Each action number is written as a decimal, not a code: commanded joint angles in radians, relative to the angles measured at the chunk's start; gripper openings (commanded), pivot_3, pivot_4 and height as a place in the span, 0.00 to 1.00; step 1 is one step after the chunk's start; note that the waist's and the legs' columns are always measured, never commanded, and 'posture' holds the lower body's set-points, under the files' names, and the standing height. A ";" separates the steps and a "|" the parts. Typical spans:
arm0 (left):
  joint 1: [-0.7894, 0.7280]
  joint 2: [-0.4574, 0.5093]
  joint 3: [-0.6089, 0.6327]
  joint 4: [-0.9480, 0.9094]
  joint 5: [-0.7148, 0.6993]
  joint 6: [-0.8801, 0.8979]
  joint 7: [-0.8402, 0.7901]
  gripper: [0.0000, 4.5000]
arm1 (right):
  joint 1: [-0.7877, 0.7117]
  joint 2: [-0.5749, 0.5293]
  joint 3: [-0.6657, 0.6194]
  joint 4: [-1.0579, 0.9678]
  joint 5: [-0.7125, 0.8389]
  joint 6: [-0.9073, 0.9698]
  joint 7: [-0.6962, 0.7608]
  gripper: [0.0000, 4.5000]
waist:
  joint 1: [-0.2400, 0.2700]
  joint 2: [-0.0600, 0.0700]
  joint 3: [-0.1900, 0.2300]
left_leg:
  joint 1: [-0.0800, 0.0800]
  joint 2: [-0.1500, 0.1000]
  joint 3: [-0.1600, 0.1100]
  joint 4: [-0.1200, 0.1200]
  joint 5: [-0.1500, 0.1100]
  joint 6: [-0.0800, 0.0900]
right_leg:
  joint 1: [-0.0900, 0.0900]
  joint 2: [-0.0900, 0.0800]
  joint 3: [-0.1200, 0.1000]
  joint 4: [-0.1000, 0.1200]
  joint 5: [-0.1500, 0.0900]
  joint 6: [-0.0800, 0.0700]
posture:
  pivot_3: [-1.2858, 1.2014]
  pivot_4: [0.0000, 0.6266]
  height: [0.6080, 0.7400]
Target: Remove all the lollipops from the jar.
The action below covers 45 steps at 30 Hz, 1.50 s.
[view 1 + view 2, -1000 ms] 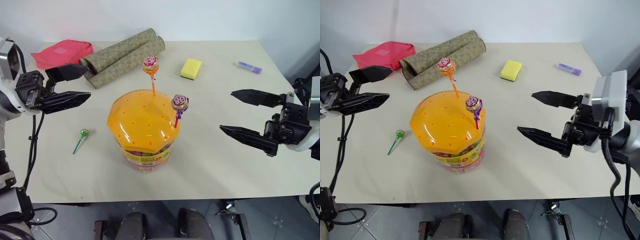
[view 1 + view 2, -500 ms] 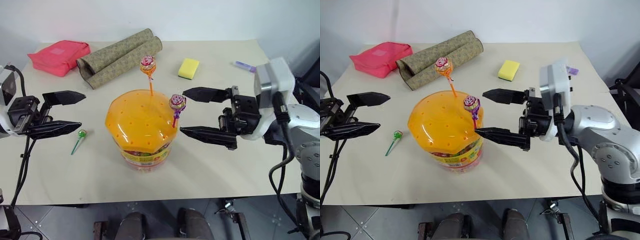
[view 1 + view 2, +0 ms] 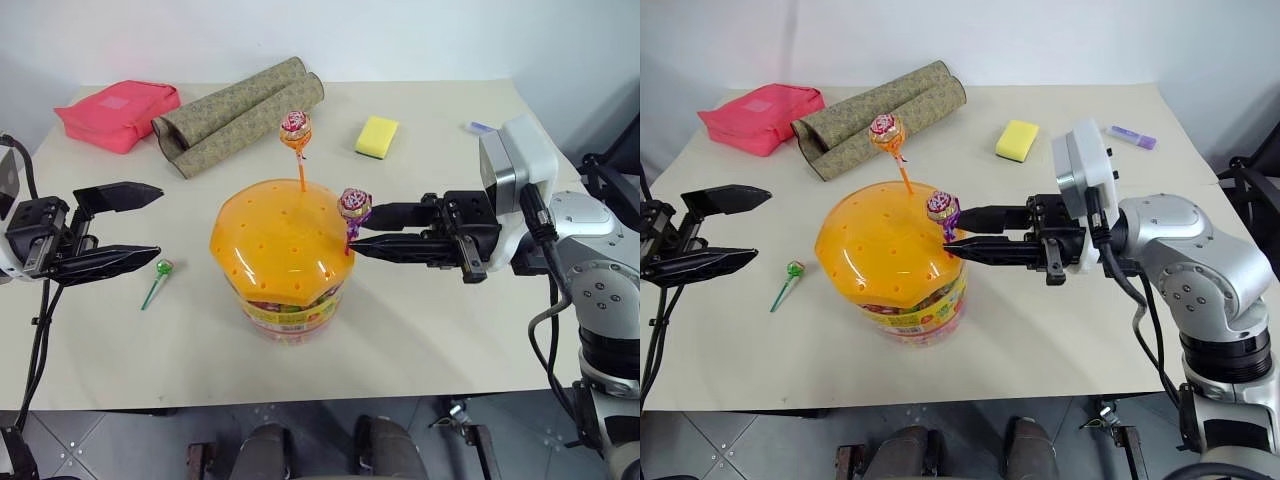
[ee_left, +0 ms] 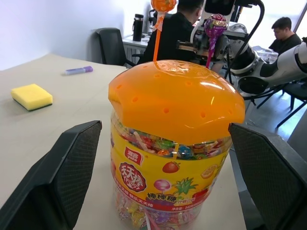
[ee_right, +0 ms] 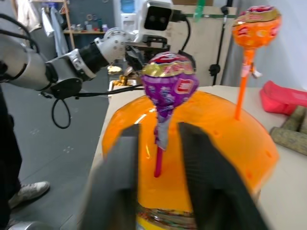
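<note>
The right gripper [image 3: 352, 232] has swung in from beside the jar [image 3: 284, 258] and narrowed its jaws around the purple-stick lollipop [image 3: 355, 205], whose stick is not yet clearly pinched. The orange-stick lollipop [image 3: 297, 127] stands behind; the green-stick lollipop [image 3: 163, 268] lies left of the jar. The left gripper [image 3: 155, 220] waits wide open. Room above the lid is free.
</note>
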 commanded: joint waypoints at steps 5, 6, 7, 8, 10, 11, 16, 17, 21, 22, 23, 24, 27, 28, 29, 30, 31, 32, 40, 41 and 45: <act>-0.011 -0.010 0.013 -0.013 -0.014 -0.038 0.010 1.00 | -0.037 0.023 -0.005 -0.019 -0.020 -0.016 0.021 0.01 | 0.000 0.000 0.000 | 0.000 0.000 0.000 0.000 0.000 0.000 | 0.000 0.000 0.000 0.000 0.000 0.000 | 0.52 0.24 1.00; -0.009 -0.011 0.014 -0.015 -0.015 -0.040 0.011 1.00 | -0.038 0.024 -0.006 -0.020 -0.023 -0.016 0.023 0.01 | 0.000 0.000 0.000 | 0.000 0.000 0.000 0.000 0.000 0.000 | 0.000 0.000 0.000 0.000 0.000 0.000 | 0.52 0.24 1.00; -0.008 -0.012 0.015 -0.016 -0.017 -0.041 0.013 1.00 | -0.038 0.024 -0.008 -0.021 -0.025 -0.015 0.024 0.01 | -0.001 0.000 0.000 | 0.000 0.000 0.000 0.000 0.000 0.000 | 0.000 0.000 0.000 0.000 0.000 0.000 | 0.52 0.24 1.00; -0.009 -0.014 0.014 -0.014 -0.017 -0.044 0.013 1.00 | -0.046 0.030 -0.010 -0.014 -0.030 -0.020 0.021 0.01 | -0.001 0.000 0.000 | 0.000 0.000 0.000 0.000 0.000 0.000 | 0.000 0.000 0.000 0.000 0.000 0.000 | 0.52 0.24 1.00; -0.012 -0.019 0.013 -0.010 -0.017 -0.048 0.010 1.00 | -0.069 0.041 -0.020 0.002 -0.033 -0.024 0.013 0.01 | -0.001 0.000 0.000 | 0.000 0.000 0.000 0.000 0.000 0.000 | 0.000 0.000 0.000 0.000 0.000 0.000 | 0.52 0.24 1.00; -0.014 -0.021 0.012 -0.008 -0.018 -0.051 0.007 1.00 | -0.085 0.048 -0.028 0.013 -0.031 -0.025 0.006 0.01 | -0.001 0.000 0.000 | 0.000 0.000 0.000 0.000 0.000 0.000 | 0.000 0.000 0.000 0.000 0.000 0.000 | 0.52 0.24 1.00; -0.015 -0.029 0.007 0.000 -0.020 -0.058 -0.001 1.00 | -0.146 0.069 -0.067 0.057 -0.014 -0.017 -0.022 0.01 | -0.002 0.000 0.000 | 0.000 0.000 0.000 0.000 0.000 0.000 | 0.000 0.000 0.000 0.000 0.000 0.000 | 0.52 0.24 1.00; -0.015 -0.030 0.006 0.002 -0.019 -0.060 -0.003 1.00 | -0.159 0.073 -0.079 0.067 -0.008 -0.016 -0.032 0.01 | -0.002 0.000 0.000 | 0.000 0.000 0.000 0.000 0.000 0.000 | 0.000 0.000 0.000 0.000 0.000 0.000 | 0.52 0.24 1.00; -0.015 -0.029 0.008 0.013 -0.016 -0.067 -0.009 1.00 | -0.192 0.039 -0.138 0.105 -0.005 0.000 -0.064 0.01 | 0.000 0.000 0.000 | 0.000 0.000 0.000 0.000 0.000 0.000 | 0.000 0.000 0.000 0.000 0.000 0.000 | 0.52 0.24 1.00; -0.016 -0.028 0.008 0.017 -0.014 -0.069 -0.011 1.00 | -0.195 0.019 -0.156 0.112 -0.006 0.008 -0.068 0.01 | 0.001 0.000 0.000 | 0.000 0.000 0.000 0.000 0.000 0.000 | 0.000 0.000 0.000 0.000 0.000 0.000 | 0.52 0.24 1.00; -0.017 -0.028 0.008 0.020 -0.014 -0.070 -0.013 1.00 | -0.197 0.003 -0.171 0.117 -0.006 0.015 -0.071 0.01 | 0.001 0.000 0.000 | 0.000 0.000 0.000 0.000 0.000 0.000 | 0.000 0.000 0.000 0.000 0.000 0.000 | 0.52 0.24 1.00; -0.017 -0.027 0.007 0.022 -0.013 -0.071 -0.014 1.00 | -0.197 -0.010 -0.182 0.119 -0.003 0.020 -0.075 0.01 | 0.001 0.000 0.000 | 0.000 0.000 0.000 0.000 0.000 0.000 | 0.000 0.000 0.000 0.000 0.000 0.000 | 0.52 0.24 1.00; -0.024 -0.028 0.000 0.030 -0.009 -0.076 -0.015 1.00 | -0.172 -0.089 -0.221 0.116 -0.007 0.074 -0.108 0.01 | -0.001 0.000 0.000 | 0.000 0.000 0.001 0.000 0.000 0.000 | -0.001 0.000 0.000 0.000 0.000 0.000 | 0.52 0.24 1.00; -0.027 -0.028 -0.002 0.032 -0.009 -0.077 -0.015 1.00 | -0.163 -0.112 -0.228 0.114 -0.009 0.093 -0.119 0.01 | -0.001 0.000 0.000 | 0.000 0.000 0.001 0.000 0.000 0.000 | -0.001 0.000 0.000 0.000 0.000 0.000 | 0.52 0.24 1.00; -0.028 -0.028 -0.004 0.034 -0.009 -0.078 -0.017 1.00 | -0.145 -0.139 -0.237 0.113 -0.010 0.117 -0.132 0.01 | -0.001 0.000 0.000 | 0.000 0.000 0.001 0.000 0.000 0.000 | -0.001 0.000 0.000 0.000 0.000 0.000 | 0.52 0.24 1.00; -0.030 -0.028 -0.006 0.038 -0.009 -0.080 -0.020 1.00 | -0.113 -0.176 -0.246 0.115 -0.021 0.151 -0.149 0.01 | 0.000 0.000 0.000 | 0.000 0.000 0.001 0.000 0.000 0.000 | -0.001 0.000 0.000 0.000 0.000 0.000 | 0.52 0.24 1.00; -0.031 -0.028 -0.008 0.042 -0.007 -0.083 -0.023 1.00 | -0.069 -0.213 -0.244 0.113 -0.049 0.164 -0.150 0.01 | 0.003 0.000 0.000 | 0.000 0.000 0.001 0.000 0.000 0.000 | -0.001 0.000 0.000 0.000 0.000 0.000 | 0.52 0.24 1.00; -0.029 -0.027 -0.008 0.047 -0.005 -0.086 -0.028 1.00 | -0.023 -0.249 -0.236 0.107 -0.071 0.178 -0.145 0.01 | 0.003 -0.001 0.000 | 0.000 0.000 0.001 -0.001 0.000 0.000 | -0.001 0.000 0.000 0.000 0.000 0.000 | 0.52 0.24 1.00; 0.033 0.011 0.040 0.069 0.002 -0.089 -0.064 1.00 | 0.214 -0.310 -0.167 0.207 -0.155 0.461 -0.346 0.01 | -0.006 -0.001 0.000 | 0.000 0.000 0.002 -0.001 0.000 0.000 | -0.002 0.000 0.001 0.000 0.000 0.000 | 0.52 0.24 1.00; 0.038 0.016 0.044 0.072 0.002 -0.090 -0.069 1.00 | 0.227 -0.305 -0.157 0.232 -0.177 0.470 -0.362 0.01 | -0.005 -0.001 0.000 | 0.000 0.000 0.002 -0.001 0.000 0.000 | -0.002 0.000 0.001 0.000 0.000 0.000 | 0.52 0.24 1.00; 0.048 0.033 0.052 0.081 0.005 -0.095 -0.078 1.00 | 0.232 -0.271 -0.088 0.334 -0.289 0.461 -0.420 0.01 | -0.002 0.000 0.000 | -0.001 0.000 0.003 -0.001 0.000 0.000 | -0.002 -0.001 0.002 0.000 0.000 0.000 | 0.52 0.24 1.00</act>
